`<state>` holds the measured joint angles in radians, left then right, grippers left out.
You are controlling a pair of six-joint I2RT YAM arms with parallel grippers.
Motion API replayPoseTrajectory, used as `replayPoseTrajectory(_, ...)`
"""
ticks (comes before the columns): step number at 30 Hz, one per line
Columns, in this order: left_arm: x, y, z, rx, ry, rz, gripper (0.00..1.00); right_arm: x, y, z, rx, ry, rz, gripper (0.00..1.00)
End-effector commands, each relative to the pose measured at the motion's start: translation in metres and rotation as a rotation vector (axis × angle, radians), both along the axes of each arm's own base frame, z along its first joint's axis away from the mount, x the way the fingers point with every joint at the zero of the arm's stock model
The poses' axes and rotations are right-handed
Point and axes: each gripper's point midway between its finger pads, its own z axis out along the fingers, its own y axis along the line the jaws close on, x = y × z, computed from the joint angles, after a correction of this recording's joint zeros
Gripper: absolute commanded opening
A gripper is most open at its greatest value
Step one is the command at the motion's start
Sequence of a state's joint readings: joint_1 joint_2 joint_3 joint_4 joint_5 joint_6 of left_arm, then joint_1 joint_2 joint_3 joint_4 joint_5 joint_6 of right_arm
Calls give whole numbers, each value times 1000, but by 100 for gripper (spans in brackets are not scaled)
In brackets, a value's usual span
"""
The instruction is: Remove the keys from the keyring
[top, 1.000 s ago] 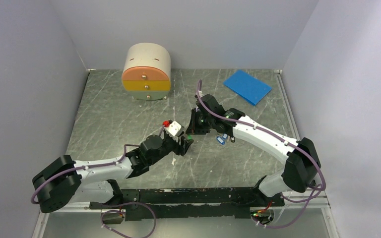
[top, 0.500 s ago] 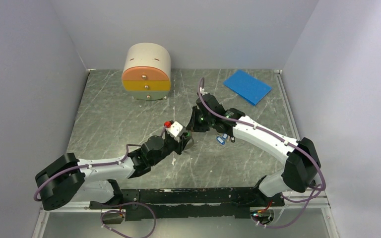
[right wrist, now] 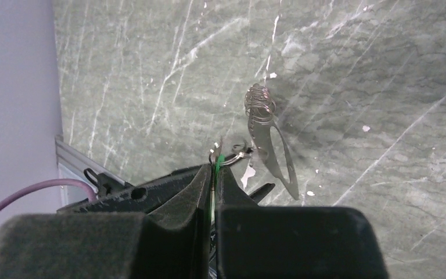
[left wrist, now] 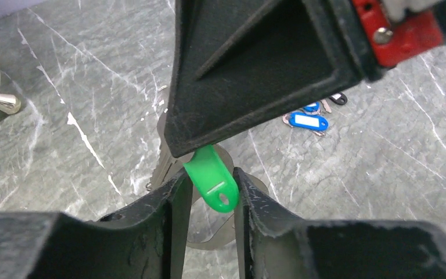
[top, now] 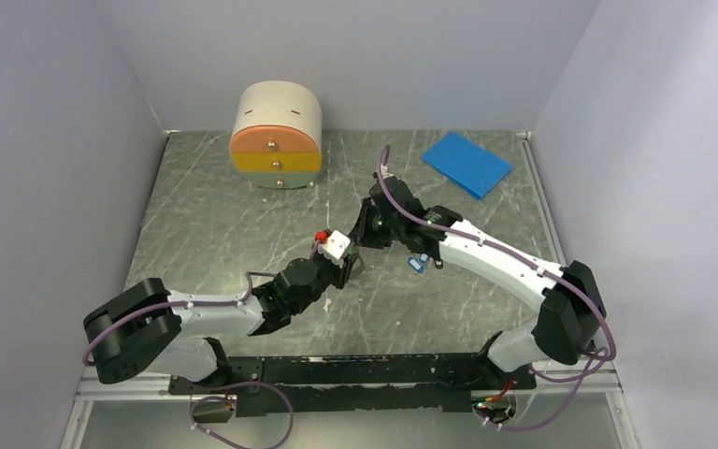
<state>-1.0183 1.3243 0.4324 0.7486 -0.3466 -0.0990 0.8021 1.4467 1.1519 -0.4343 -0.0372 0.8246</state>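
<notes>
My left pincer [left wrist: 210, 177] has advanced to meet my right pincer [right wrist: 213, 174], which pinches the keys [left wrist: 212, 183] above the bench [top: 206, 224]. My left jaws stand narrow around the green tag; whether they grip it, I cannot tell. The keyring [right wrist: 262, 145] dangles from the tag, and I judge passing the tag to my left pincer comes next.

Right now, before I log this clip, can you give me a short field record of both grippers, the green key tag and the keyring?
right gripper: shut on the upper end of the green key tag
left gripper: fingers on either side of the tag's lower end; a firm pinch cannot be confirmed
keyring: hangs from the tag beside the right gripper, off the table
blue tags: lie on the table, apart from both grippers
task state: tag looks linked to the keyring, not yet removed
</notes>
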Motion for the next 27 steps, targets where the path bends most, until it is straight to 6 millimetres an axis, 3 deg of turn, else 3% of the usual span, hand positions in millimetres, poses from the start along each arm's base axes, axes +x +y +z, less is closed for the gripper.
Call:
replayPoseTrajectory(1, 14, 7, 30, -66, -98, 87, 31, -9, 4, 19, 65, -9, 12, 3)
replayPoseTrajectory(4, 11, 8, 33, -64, -101, 80, 16, -8, 3, 19, 71, -15, 2, 10)
replayPoseTrajectory(9, 7, 8, 36, -55, -114, 71, 3, -8, 3, 22, 85, -25, -8, 27)
replayPoseTrajectory(17, 2, 11, 31, -40, -106, 54, 3, -3, -2, 44, 95, -162, 56, 44)
replayPoseTrajectory(22, -6, 16, 29, 5, -72, 21, 3, 0, -19, 63, 130, -351, 160, 52)
replayPoseTrajectory(27, -19, 17, 34, 40, -48, -47, 2, -1, -42, 56, 178, -557, 331, 55)
